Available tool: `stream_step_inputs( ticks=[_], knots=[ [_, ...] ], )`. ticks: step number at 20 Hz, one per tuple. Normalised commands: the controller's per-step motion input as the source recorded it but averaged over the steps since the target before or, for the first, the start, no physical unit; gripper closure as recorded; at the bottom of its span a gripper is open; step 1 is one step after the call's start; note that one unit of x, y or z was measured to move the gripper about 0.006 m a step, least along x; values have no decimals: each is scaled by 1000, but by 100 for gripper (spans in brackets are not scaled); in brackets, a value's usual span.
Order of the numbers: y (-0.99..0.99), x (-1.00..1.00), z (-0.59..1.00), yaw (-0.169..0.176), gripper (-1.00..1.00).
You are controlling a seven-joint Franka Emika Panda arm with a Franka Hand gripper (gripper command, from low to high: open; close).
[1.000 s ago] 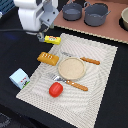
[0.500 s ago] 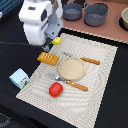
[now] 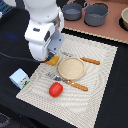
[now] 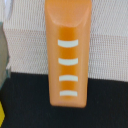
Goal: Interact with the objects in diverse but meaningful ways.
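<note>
I am hanging over the bread [image 4: 68,52] at the mat's [image 3: 100,95] upper-left edge; my claw's opening is hiding from both views.

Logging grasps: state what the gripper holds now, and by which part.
Cannot be told. The gripper hangs over the orange bread block, but only part of a finger shows, at the wrist view's edge.

This looks like a lab set up as a play kitchen. A black desk [image 3: 112,85] carries a ribbed cloth mat [image 3: 100,97] laid with a plate [image 3: 71,68], toy cutlery and toy food such as a tomato [image 3: 55,89], with two grey pots [image 3: 85,12] behind. A white robot arm [image 3: 44,27] stands over it.
</note>
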Motion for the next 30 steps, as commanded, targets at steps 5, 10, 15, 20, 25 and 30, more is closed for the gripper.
stream_step_inputs(
  ticks=[5,10,15,20,25,30],
  knots=[
    [314,-118,-558,24,-100],
    [295,-117,-527,27,100],
    [215,-19,-289,17,100],
    [54,81,210,4,100],
    [0,418,838,-3,100],
    [34,829,1000,-69,100]
  ],
)
